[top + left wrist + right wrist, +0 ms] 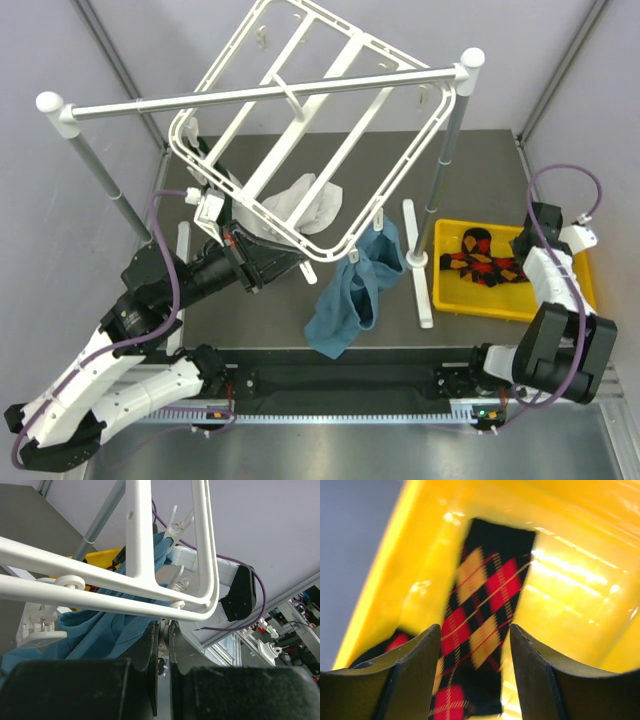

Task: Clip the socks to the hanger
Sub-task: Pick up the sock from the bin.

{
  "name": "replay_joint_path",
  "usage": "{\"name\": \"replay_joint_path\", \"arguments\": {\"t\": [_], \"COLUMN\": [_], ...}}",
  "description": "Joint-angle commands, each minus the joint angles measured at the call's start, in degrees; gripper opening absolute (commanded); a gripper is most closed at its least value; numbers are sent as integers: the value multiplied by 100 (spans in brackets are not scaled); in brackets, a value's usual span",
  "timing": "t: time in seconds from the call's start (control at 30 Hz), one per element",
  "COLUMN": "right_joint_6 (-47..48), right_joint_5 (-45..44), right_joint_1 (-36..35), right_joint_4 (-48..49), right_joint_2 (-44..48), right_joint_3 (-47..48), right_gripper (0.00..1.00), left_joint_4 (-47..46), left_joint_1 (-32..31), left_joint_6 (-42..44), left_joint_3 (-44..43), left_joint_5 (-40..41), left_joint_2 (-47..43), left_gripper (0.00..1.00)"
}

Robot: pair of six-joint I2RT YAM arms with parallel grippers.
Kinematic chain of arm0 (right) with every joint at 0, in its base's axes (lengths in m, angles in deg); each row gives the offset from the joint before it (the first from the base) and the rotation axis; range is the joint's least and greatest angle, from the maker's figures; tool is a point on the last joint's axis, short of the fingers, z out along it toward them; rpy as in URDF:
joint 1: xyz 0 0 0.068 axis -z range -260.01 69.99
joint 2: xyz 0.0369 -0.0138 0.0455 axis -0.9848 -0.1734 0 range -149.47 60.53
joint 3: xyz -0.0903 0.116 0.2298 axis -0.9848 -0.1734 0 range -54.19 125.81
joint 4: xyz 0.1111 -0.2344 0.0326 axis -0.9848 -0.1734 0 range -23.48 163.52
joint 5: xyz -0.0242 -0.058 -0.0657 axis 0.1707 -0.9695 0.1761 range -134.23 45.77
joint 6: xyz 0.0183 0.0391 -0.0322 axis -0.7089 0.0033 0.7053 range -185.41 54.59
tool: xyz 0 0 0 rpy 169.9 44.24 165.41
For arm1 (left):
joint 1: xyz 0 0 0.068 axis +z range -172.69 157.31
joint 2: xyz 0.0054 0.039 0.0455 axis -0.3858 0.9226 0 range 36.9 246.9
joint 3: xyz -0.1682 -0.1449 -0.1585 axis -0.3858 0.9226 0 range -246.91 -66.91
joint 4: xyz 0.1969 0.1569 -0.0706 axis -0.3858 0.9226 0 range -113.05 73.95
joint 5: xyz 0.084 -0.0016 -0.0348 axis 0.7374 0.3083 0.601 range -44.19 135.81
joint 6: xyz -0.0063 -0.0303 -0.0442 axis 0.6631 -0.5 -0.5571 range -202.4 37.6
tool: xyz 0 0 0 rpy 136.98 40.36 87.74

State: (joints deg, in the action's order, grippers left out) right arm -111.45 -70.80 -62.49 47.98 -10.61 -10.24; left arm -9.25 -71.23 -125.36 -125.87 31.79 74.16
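A dark grey matte desk (480, 170) fills the floor of a cell closed in by pale lilac-grey walls (45, 210). In the left wrist view, cluttered benches and cables show beyond the cell at 4 o'clock.

A silver metal rail (260, 95) with white ball ends spans the desk on two posts. The large white plastic square drying hanger (322, 254) hangs tilted from it, over the desk's centre and 12 o'clock side. A plain teal-blue cloth (350, 295) dangles from two clips at the hanger's 5 o'clock corner, and a plain white cloth (305, 205) sags inside the frame.

A shallow yellow plastic tray (445, 295) sits at the desk's 4 o'clock. The two black argyle socks (485, 262) with red, orange and yellow diamonds lie inside it.

The left end effector (162, 625) is closed tight just under the hanger's rim. Whether it pinches anything cannot be told. The right end effector (475, 640) hovers over the tray, spread apart and empty, with one sock showing between its fingers.
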Motion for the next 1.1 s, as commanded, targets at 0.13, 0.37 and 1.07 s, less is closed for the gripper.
{"name": "replay_joint_path", "arguments": {"t": [0.13, 0.37, 1.07], "right_joint_6": [-440, -520, 824], "right_joint_5": [-68, 248, 1391], "right_joint_1": [454, 726, 412], "right_joint_4": [408, 699, 164], "right_joint_2": [-875, -1797, 333], "right_joint_3": [396, 422, 449], "right_gripper": [54, 53, 0], "left_joint_4": [175, 167, 228], "left_joint_1": [2, 2, 2], "left_joint_6": [95, 68, 24], "left_joint_3": [-142, -133, -116], "left_joint_5": [31, 58, 22], "left_joint_2": [80, 45, -148], "left_gripper": [0, 0, 0]}}
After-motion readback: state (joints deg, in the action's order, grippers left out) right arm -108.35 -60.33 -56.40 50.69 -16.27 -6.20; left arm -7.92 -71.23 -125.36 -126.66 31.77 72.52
